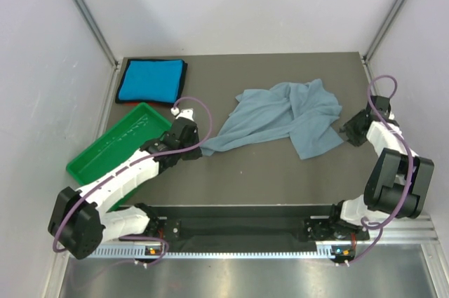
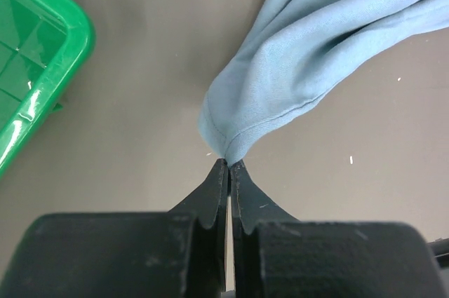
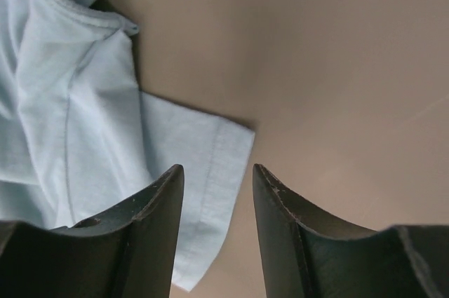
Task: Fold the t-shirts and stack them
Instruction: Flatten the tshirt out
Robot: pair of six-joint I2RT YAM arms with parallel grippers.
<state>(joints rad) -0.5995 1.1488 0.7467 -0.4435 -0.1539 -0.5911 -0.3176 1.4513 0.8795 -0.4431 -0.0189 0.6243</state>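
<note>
The left tool (image 2: 229, 166) is pinched tight on a hem corner of the grey-blue t-shirt (image 1: 280, 119), which sprawls crumpled from there toward 2 o'clock across the middle of the tabletop (image 1: 266, 172). The right tool (image 3: 217, 172) stands partly open, its jaws apart over the shirt's sleeve edge. The turquoise t-shirt (image 1: 151, 80) lies folded at 10 o'clock, and the green tray (image 1: 112, 145) sits at 8 o'clock.
</note>
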